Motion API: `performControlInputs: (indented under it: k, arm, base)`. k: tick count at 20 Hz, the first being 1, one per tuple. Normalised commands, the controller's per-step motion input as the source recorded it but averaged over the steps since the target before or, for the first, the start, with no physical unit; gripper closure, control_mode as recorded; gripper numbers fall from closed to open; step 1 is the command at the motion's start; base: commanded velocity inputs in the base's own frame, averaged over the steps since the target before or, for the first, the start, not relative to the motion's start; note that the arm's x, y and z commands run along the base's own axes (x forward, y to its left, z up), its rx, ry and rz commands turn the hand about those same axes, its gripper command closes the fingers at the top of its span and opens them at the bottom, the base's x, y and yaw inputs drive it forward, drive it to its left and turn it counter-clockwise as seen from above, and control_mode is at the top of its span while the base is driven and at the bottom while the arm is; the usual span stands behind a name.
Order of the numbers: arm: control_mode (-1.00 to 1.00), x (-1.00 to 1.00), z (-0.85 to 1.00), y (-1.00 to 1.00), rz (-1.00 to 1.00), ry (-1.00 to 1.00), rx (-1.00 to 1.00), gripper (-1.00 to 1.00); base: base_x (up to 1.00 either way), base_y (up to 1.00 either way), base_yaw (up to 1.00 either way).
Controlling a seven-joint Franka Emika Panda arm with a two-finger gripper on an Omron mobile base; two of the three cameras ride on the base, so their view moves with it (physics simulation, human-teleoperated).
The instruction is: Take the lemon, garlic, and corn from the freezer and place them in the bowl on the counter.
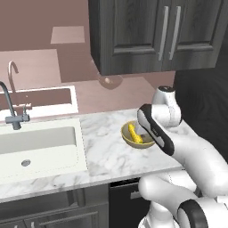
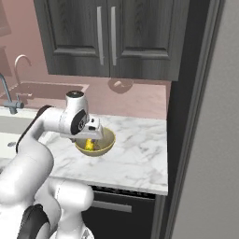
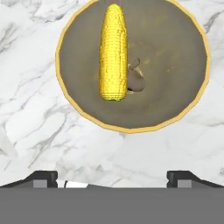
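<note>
- The corn [image 3: 113, 52] is seen lying in the bowl [image 3: 175, 100], its length running across the bowl's floor from the far rim toward the middle.
- In the hand view a small pale brownish lump is seen beside the cob's near end; what it is cannot be told.
- In the left base view the corn [image 1: 135, 133] shows as a yellow strip inside the bowl [image 1: 128, 137], partly covered by the arm.
- The bowl [image 2: 108, 142] is set on the tabletop [image 2: 140, 158], a white marble slab with grey veins, near its right end and well apart from the sink [image 1: 40, 147].
- The gripper [image 3: 113, 177] is held above the bowl's near rim with its two finger tips spread wide apart; nothing is held between them.
- From the right base view the gripper [image 2: 89, 139] is seen just over the bowl, pointing down into it.
- A dark grey faucet [image 1: 11, 111] stands behind the sink at the left.
- Dark wood-grain wall cabinets [image 2: 107, 37] with long pale handles hang above the tabletop.
- A tall flat grey panel [image 2: 210, 140] fills the right side of the right base view, beside the tabletop's end.
</note>
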Motion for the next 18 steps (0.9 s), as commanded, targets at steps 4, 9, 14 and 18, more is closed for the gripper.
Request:
performControlInputs:
  k: [4,9,14,18]
  arm:
    - [-1.0,-0.23,0.49,-0.02,-0.01,0.03,0.0,-1.0]
    - [-1.0,-0.42,0.5,-0.14,-0.07,0.01,0.0,-1.0]
    - [-1.0,-0.57,0.49,-0.16,-0.12,0.0,0.0,-1.0]
    - [-1.0,-0.5,0.46,-0.05,-0.17,0.0,0.0,-1.0]
  base:
    - [0.0,0.0,0.0]
    - [0.0,0.0,0.0]
    - [0.0,0.0,0.0]
    - [0.0,0.0,0.0]
